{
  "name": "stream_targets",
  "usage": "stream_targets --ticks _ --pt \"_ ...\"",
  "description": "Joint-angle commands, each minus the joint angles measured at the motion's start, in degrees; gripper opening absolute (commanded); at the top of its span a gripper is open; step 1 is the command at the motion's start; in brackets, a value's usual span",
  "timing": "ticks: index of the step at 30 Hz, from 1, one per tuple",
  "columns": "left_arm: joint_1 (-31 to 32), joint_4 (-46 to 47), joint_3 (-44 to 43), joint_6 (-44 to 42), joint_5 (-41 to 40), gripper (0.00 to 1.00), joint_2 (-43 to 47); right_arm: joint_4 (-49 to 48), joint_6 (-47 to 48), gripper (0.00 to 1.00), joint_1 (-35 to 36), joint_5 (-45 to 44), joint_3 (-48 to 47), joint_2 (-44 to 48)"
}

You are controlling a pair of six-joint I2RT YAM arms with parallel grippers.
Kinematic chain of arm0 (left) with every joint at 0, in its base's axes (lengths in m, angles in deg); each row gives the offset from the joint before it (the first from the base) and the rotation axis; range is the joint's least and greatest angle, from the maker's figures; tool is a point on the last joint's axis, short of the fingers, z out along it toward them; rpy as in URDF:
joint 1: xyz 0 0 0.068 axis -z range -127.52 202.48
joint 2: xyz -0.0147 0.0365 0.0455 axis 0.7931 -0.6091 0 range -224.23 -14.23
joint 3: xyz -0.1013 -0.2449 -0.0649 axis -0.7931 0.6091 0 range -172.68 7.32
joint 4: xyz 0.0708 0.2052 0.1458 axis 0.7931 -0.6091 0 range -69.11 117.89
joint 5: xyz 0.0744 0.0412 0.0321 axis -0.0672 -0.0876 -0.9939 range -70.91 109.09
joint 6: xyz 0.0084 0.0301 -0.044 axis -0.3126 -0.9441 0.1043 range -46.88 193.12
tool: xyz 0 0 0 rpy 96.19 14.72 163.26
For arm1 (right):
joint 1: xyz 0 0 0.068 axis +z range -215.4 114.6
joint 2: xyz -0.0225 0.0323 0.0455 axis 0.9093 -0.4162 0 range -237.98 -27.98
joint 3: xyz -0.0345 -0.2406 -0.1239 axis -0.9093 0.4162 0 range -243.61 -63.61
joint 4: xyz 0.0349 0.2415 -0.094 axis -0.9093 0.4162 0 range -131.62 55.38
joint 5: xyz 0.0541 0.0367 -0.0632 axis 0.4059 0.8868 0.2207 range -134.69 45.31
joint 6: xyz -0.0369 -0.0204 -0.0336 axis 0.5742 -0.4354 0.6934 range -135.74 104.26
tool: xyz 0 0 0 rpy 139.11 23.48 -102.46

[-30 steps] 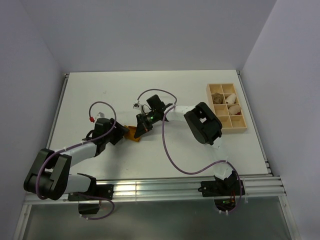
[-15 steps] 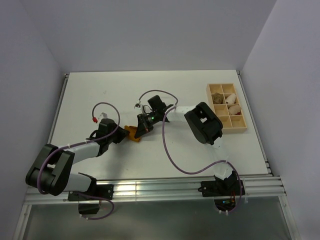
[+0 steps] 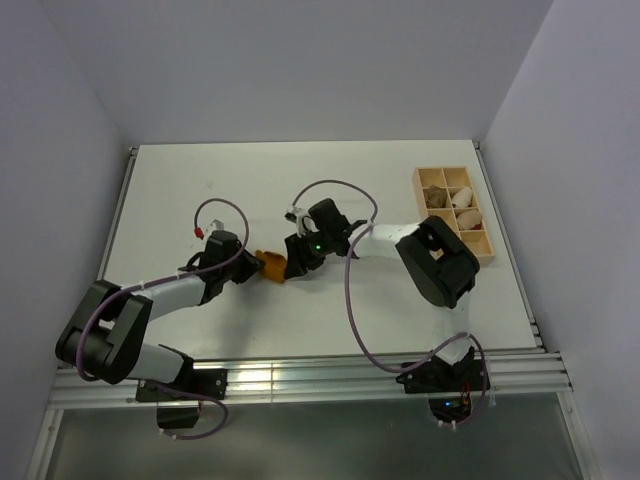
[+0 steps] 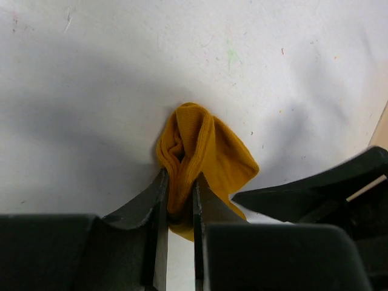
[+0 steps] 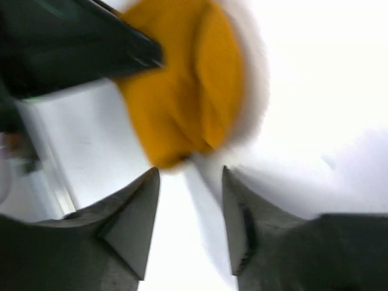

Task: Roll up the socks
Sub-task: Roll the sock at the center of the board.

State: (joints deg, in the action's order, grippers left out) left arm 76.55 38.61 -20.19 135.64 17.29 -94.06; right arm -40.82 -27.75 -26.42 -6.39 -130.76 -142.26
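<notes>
The mustard-orange sock (image 3: 272, 266) lies bunched on the white table between my two grippers. In the left wrist view the sock (image 4: 206, 142) is folded, and my left gripper (image 4: 179, 195) is shut on its near fold. My right gripper (image 3: 291, 262) stands just to the right of the sock. In the right wrist view its jaws (image 5: 189, 173) are open with nothing between them, and the blurred sock (image 5: 182, 91) sits just beyond the fingertips. One right finger (image 4: 315, 189) shows beside the sock in the left wrist view.
A wooden tray (image 3: 481, 262) with several compartments stands at the right of the table. It holds cream rolled bundles (image 3: 468, 212) and a brownish bundle (image 3: 437, 198). Purple cables loop over both arms.
My left gripper has shut on the sock and shifted right. My right gripper has opened, let go of the sock and drawn back to the right.
</notes>
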Motion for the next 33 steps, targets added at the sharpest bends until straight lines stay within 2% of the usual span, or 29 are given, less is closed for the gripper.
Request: stream_targets --ticks 1,2,6,9,12,21,33 --pt "0.4 -4.8 -2.6 -2.6 -1.7 0.07 -1.6 0.3 6.3 0.54 1.9 -18.3 4.8 7.9" --pt "0.4 -5.1 -2.8 -2.8 -1.7 0.07 -1.7 -0.3 7.0 0.56 2.6 -23.6 5.7 9.1" --pt "0.9 -6.4 -4.5 -3.8 -1.6 0.07 -2.3 -7.5 12.3 0.68 7.9 -34.8 11.1 16.0" --pt "1.0 -7.5 -5.4 -4.5 -1.4 0.07 -2.7 -11.2 16.7 0.70 13.1 -43.9 13.6 18.2" --pt "1.1 -8.1 -6.1 -4.9 -1.4 0.06 -2.8 -13.7 19.6 0.71 17.5 -49.1 14.5 18.7" --pt "1.3 -9.4 -8.1 -5.9 0.4 0.06 -3.6 -15.7 29.0 0.72 26.0 -58.8 9.8 12.8" --pt "1.6 -10.2 -9.8 -6.4 1.3 0.05 -4.5 -18.4 33.4 0.67 28.4 -62.9 7.8 6.1"
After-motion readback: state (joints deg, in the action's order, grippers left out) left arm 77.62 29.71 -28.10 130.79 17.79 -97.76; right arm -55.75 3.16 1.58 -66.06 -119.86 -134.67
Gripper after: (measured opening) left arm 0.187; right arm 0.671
